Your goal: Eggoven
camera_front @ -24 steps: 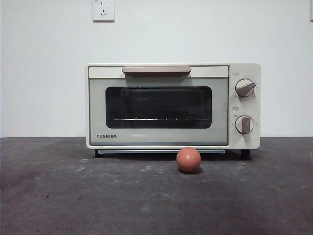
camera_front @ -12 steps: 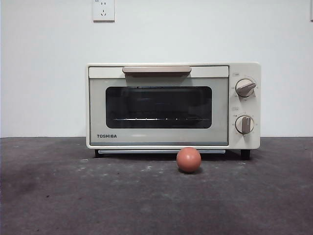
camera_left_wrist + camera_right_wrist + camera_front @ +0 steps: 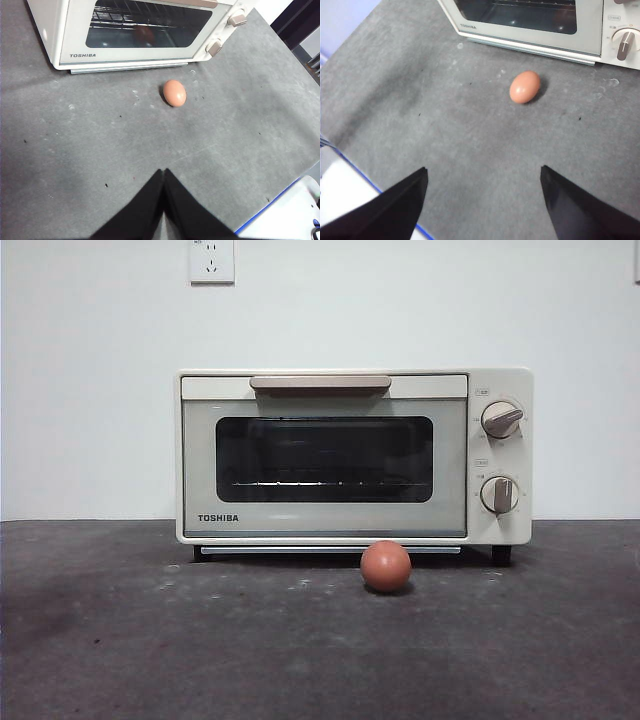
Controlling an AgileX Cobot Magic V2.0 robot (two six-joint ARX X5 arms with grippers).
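The small smooth reddish-brown egg (image 3: pixel 386 566) is lying before the closed cream boxy oven (image 3: pixel 353 455); being fragile, light and slippery, it is wanting gentle hold across its middle. The right gripper (image 3: pixel 484 192) is waiting with jaws spread, the left gripper (image 3: pixel 163 192) with jaws clenched.

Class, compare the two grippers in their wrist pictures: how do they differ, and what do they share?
The left gripper has its jaws pressed shut, while the right gripper has them spread wide. Both are black, hold nothing, and hang above the grey table, apart from the egg lying before the shut oven.

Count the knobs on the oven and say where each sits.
2, both on the oven's panel beside the glass door: upper knob and lower knob directly beneath it.
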